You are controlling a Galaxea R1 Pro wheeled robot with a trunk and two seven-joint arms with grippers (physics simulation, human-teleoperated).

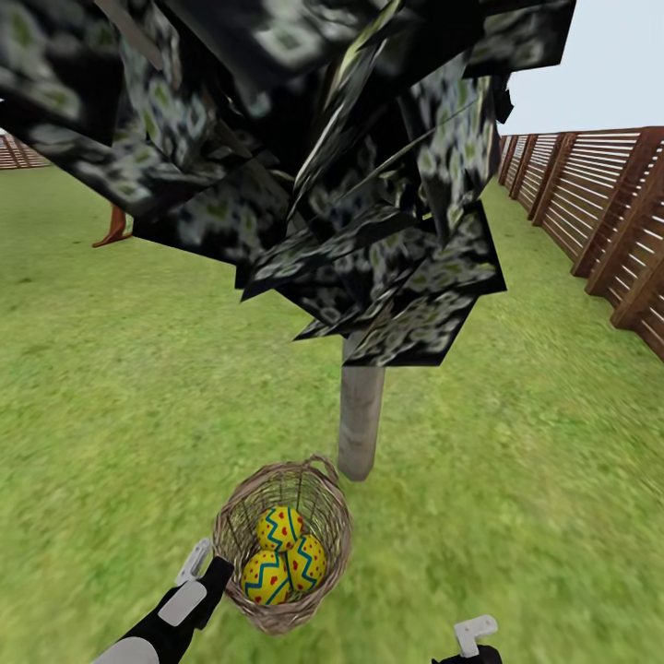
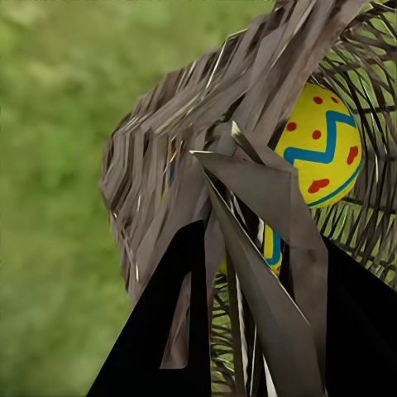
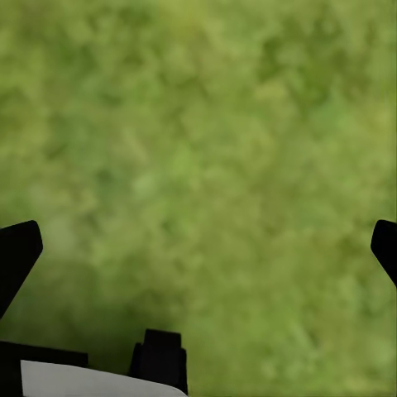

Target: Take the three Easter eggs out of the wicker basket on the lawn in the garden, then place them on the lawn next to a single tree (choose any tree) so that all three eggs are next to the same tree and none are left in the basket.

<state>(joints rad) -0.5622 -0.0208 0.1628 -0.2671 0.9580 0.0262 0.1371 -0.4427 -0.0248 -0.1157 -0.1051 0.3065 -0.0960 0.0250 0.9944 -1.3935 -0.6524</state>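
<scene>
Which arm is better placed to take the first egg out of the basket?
Probably the right. The left gripper is shut on the wicker basket rim, holding it beside the tree. The right gripper hangs open and empty over the lawn.

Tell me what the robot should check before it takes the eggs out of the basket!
1. All three Easter eggs in the wicker basket: ok.
2. Basket close to the tree trunk: ok.
3. Left gripper closed on the basket's rim: ok, weave sits between its fingers.
4. Right gripper open, holding nothing: ok, fingertips wide apart over the lawn.
5. Basket resting on the lawn or lifted: cannot tell.
</scene>
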